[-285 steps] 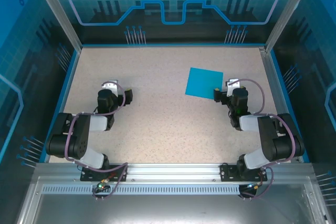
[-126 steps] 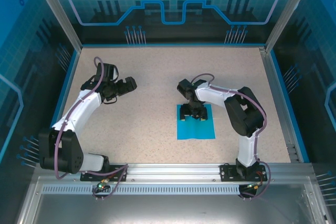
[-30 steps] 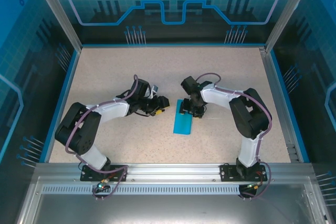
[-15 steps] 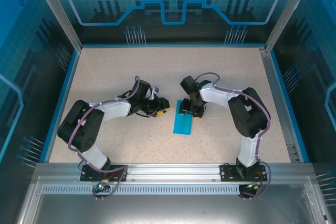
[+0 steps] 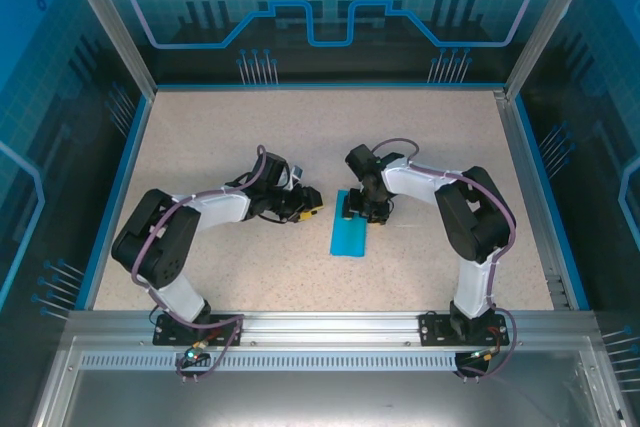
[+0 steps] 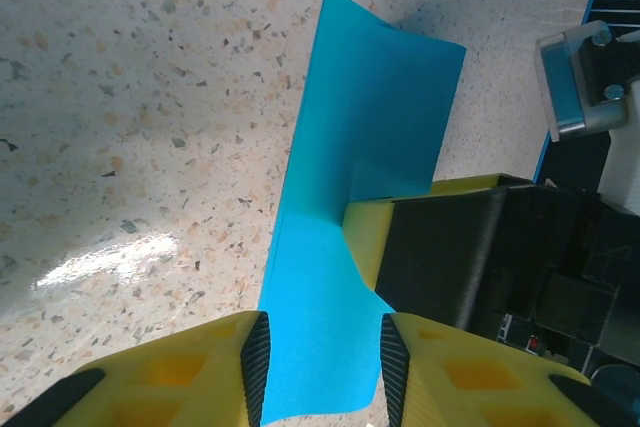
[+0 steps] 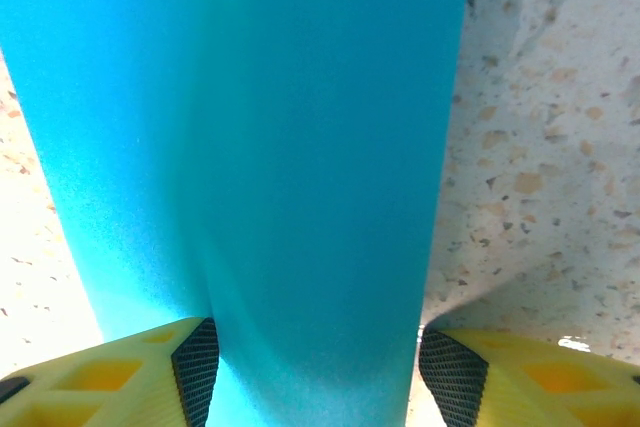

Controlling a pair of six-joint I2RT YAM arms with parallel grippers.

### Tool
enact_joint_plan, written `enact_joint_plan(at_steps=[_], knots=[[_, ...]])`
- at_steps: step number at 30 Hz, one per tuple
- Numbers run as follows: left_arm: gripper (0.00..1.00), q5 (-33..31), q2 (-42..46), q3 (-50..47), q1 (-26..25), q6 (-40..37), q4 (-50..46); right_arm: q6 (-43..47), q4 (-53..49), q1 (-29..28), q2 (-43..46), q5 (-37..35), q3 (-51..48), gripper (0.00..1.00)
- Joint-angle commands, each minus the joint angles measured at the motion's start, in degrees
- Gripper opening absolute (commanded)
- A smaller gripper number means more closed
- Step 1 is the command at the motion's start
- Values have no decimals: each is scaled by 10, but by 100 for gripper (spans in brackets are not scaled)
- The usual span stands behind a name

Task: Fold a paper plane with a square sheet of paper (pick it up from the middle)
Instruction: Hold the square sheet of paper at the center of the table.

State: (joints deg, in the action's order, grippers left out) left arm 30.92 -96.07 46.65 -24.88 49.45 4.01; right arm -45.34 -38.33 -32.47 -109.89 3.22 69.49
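Paper (image 5: pixel 348 236): narrow teal strip, doubled over, mid-table (image 5: pixel 250 137), long axis running near to far. Right gripper (image 5: pixel 362 212) sits on its far end, fingers spread wide, the paper (image 7: pixel 250 147) spanning the gap between the pads. Left gripper (image 5: pixel 308 209) is just left of the strip, fingers apart, holding nothing; paper edge (image 6: pixel 350 197) shows between the tips.

I see square sheet of paper (image 5: pixel 349 236) plain teal-blue. Tabletop (image 5: pixel 250 127) beige with dark terrazzo speckle. Left gripper (image 6: pixel 322 352) yellow, black ribbed pads (image 6: pixel 256 362); right gripper (image 7: pixel 320 372) same. My arms (image 5: pixel 215 209) white and black. Enclosure walls (image 5: pixel 330 7) blue, circuit-line pattern.
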Motion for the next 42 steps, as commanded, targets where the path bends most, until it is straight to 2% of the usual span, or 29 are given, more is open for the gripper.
enact_joint_plan(at_steps=[1,37,42], knots=[[37,9,-9,-5,-3,6,13,13,51,-1,-85,30,-37,64],[33,35,-27,-9,-32,10,19,-11,42,4,-131,36,-18,67],[28,45,-35,-2,-39,13,24,-6,44,3,-133,31,-20,67]])
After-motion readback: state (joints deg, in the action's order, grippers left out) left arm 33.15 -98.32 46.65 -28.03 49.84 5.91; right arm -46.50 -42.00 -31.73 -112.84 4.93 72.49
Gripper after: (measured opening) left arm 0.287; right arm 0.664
